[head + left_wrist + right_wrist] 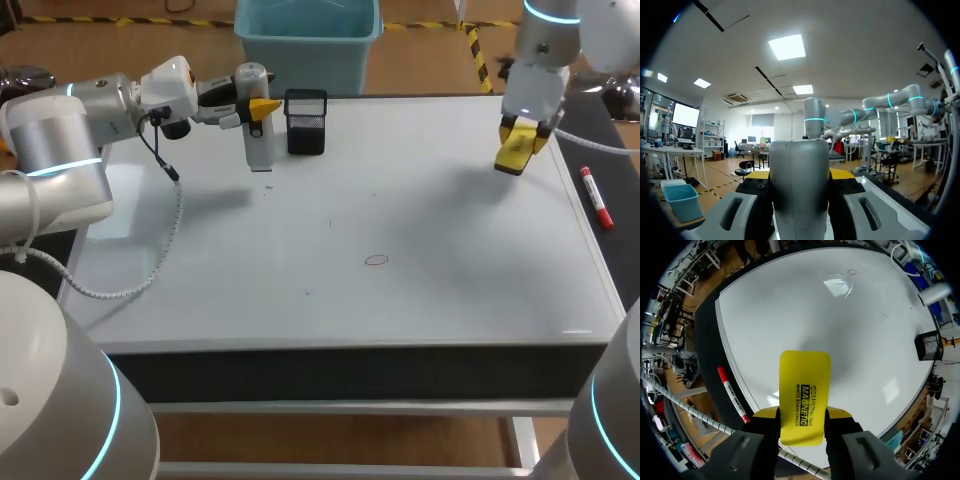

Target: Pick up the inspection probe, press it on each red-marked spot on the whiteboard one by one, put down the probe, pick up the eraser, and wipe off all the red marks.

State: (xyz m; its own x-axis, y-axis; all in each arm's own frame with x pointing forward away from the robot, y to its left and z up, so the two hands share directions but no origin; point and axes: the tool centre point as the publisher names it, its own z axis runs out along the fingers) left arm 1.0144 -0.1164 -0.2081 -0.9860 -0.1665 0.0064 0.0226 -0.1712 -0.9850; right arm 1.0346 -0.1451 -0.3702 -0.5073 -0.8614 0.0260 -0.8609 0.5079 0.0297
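Observation:
My left gripper (pixel 262 108) is shut on the grey-white inspection probe (pixel 257 130), held upright over the back left of the whiteboard (pixel 420 290). In the left wrist view the probe (pixel 800 190) fills the gap between the yellow-tipped fingers of that gripper (pixel 800 176). My right gripper (pixel 522 135) hangs over the back right of the board, shut on the yellow eraser (pixel 518 152). The eraser (pixel 805 395) sticks out ahead of that gripper (pixel 802 415). A small red circle (pixel 376 260) is drawn near the board's middle, and the same red circle (pixel 852 271) shows far ahead of the eraser.
A black mesh holder (pixel 306 122) stands just right of the probe at the back. A red marker (pixel 597 197) lies on the dark strip along the board's right edge; this marker (pixel 732 395) is beside the eraser in the right wrist view. Faint small marks (pixel 330 222) dot the board.

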